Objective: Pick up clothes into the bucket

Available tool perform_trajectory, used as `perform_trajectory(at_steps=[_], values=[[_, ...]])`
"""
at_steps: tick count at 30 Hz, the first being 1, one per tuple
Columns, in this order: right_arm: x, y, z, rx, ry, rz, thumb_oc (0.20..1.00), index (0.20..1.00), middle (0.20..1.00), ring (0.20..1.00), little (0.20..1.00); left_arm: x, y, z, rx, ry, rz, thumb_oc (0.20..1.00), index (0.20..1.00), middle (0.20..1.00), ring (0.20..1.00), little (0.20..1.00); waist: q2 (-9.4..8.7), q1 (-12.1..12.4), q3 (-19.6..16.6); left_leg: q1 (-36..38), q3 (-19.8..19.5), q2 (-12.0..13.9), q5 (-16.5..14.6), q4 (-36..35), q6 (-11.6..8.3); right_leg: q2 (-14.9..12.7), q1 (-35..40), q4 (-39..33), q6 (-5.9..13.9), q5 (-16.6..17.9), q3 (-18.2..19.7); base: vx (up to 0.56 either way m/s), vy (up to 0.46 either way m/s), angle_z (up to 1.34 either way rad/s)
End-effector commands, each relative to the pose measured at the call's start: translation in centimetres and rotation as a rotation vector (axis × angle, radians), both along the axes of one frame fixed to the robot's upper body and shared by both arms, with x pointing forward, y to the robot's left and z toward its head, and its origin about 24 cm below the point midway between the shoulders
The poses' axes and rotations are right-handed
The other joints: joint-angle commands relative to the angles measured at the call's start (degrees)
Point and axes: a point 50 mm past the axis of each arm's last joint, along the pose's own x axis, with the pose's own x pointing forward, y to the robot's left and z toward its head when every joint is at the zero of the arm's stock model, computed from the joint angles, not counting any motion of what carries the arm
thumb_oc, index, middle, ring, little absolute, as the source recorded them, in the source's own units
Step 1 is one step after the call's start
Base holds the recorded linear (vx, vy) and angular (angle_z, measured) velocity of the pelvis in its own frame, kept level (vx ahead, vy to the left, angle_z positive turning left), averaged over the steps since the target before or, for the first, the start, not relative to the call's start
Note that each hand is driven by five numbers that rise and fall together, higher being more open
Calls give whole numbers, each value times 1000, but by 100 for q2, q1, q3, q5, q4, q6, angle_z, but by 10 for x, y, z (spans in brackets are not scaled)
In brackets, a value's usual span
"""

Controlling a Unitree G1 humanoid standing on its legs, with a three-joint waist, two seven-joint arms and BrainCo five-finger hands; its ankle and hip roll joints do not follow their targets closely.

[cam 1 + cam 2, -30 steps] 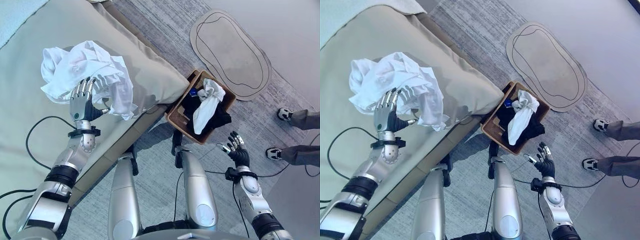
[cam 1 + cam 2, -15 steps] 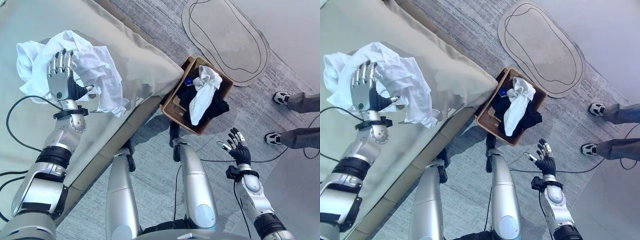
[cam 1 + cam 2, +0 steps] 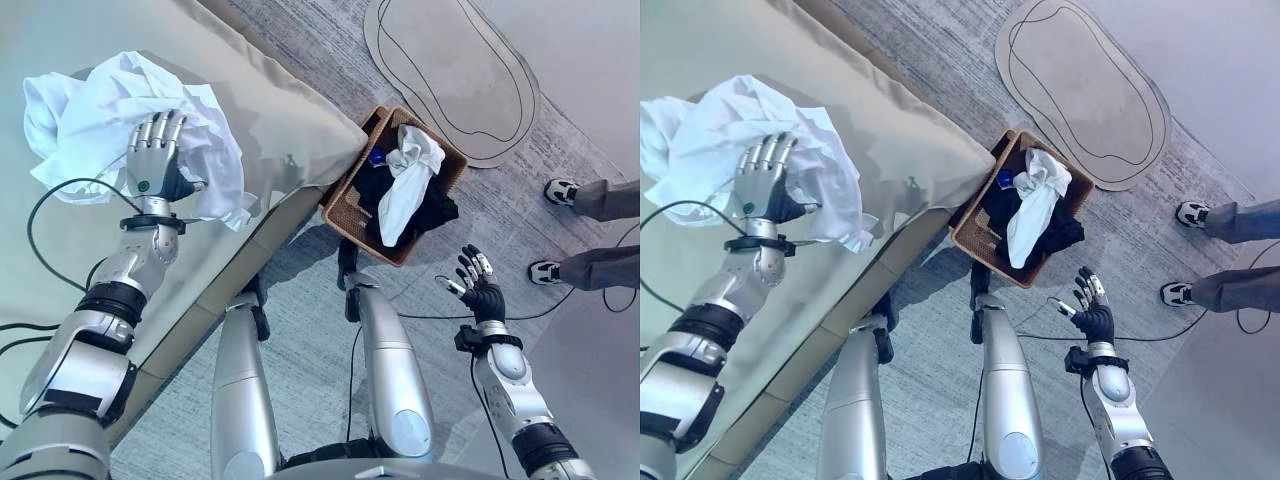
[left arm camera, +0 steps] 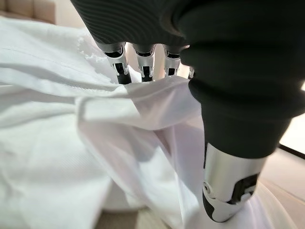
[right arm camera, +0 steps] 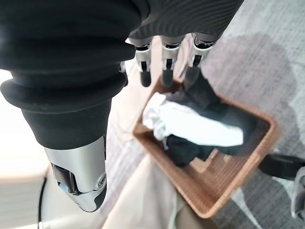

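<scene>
Up top, one white garment point(image 3: 120, 110) under slack left hand point(image 3: 152, 165); one basket point(image 3: 352, 215); right hand point(image 3: 478, 290) spread, empty.

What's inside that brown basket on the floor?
The wicker basket holds a white garment draped over dark clothes, with a small blue item near one corner. Whatever lies beneath those clothes is covered and cannot be seen, but part of the basket's bottom is bare.

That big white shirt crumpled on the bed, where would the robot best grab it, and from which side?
Probably from above, at the raised bunch of folds in the middle of the white shirt, where the left hand already rests with straight fingers. The cloth is heaped thick there, so curling fingers should gather several layers; the thin edge hanging toward the wicker basket might slip.
</scene>
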Motion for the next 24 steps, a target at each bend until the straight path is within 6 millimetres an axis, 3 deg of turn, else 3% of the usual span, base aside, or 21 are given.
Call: perform_trajectory(at_steps=[1, 6, 7, 9, 10, 11, 12, 14, 15, 18, 22, 24], values=[[-7, -13, 8, -37, -44, -14, 1000, 1000, 1000, 1000, 1000, -5, 7, -6, -58, 24, -15, 200, 200, 200, 200, 200, 126, -84, -541, -250, -60, 55, -336, 421, 114, -338, 99, 89, 413, 94, 216, 3, 15, 5], [-7, -12, 8, -35, -44, -6, 1000, 1000, 1000, 1000, 1000, -8, 12, -18, -79, 52, 16, 200, 200, 200, 200, 200, 147, -71, -609, -207, -60, 35, -315, 353, 114, -350, 135, 56, 406, 97, 220, -13, 9, 0], [-6, -11, 9, -33, -49, -2, 1000, 1000, 1000, 1000, 1000, -10, 15, -18, -78, 47, 27, 200, 200, 200, 200, 200, 144, -69, -602, -268, -35, 3, -138, 307, 155, -388, 99, -8, 355, 246, 183, -75, 20, 0], [-6, -11, 8, -32, -46, -1, 1000, 1000, 1000, 1000, 1000, -12, 18, -21, -75, 53, 33, 200, 200, 200, 200, 200, 163, -42, -622, -188, -68, 17, -306, 336, 110, -371, 164, 51, 398, 92, 199, 0, 0, 0], [-6, -11, 8, -31, -48, -3, 1000, 1000, 1000, 1000, 1000, -14, 19, -22, -73, 53, 36, 200, 200, 200, 200, 200, 154, -46, -608, -247, -37, -7, -138, 305, 152, -399, 123, -5, 350, 238, 175, 76, -1, -1], [-6, -11, 8, -31, -46, -2, 1000, 1000, 1000, 1000, 1000, -14, 19, -22, -74, 55, 36, 200, 200, 200, 200, 200, 167, -35, -623, -178, -69, 13, -310, 342, 110, -373, 174, 58, 397, 89, 198, -74, 9, -1], [-6, -12, 9, -28, -51, -10, 1000, 1000, 1000, 1000, 1000, -17, 20, -24, -71, 51, 30, 200, 200, 200, 200, 200, 167, -15, -608, -208, -35, -16, -132, 289, 155, -399, 169, -15, 349, 237, 164, 82, -12, -2], [-7, -13, 8, -28, -46, -16, 1000, 1000, 1000, 1000, 1000, -20, 21, -26, -75, 50, 24, 200, 200, 200, 200, 200, 187, 5, -621, -104, -68, 0, -297, 302, 112, -376, 253, 32, 396, 87, 180, 0, 0, 0], [-9, -14, 6, -29, -41, -26, 1000, 1000, 1000, 1000, 1000, -23, 19, -28, -80, 47, 6, 200, 200, 200, 200, 200, 190, 26, -614, -92, -34, -19, -112, 203, 153, -424, 268, -50, 353, 233, 139, -63, 5, 2], [-10, -15, 3, -31, -27, -37, 1000, 1000, 1000, 1000, 1000, -26, 16, -31, -97, 49, -11, 200, 200, 200, 200, 200, 207, 53, -634, 29, -35, -37, -87, 111, 151, -438, 395, -103, 356, 241, 111, 2, -11, 4], [-9, -12, -1, -21, -11, -52, 1000, 1000, 1000, 1000, 1000, -36, -8, -32, -172, -11, -141, 200, 200, 200, 200, 200, 246, 170, -672, 449, -73, -72, -23, -171, 136, -471, 787, -248, 362, 238, 43, 68, -49, 4], [-11, -12, -8, -25, 19, -69, 1000, 1000, 1000, 1000, 1000, -50, -33, -37, -260, -24, -277, 200, 200, 200, 200, 200, 277, 321, -775, 962, -146, -96, 52, -528, 113, -503, 1319, -479, 372, 235, -68, 114, -81, 11]])
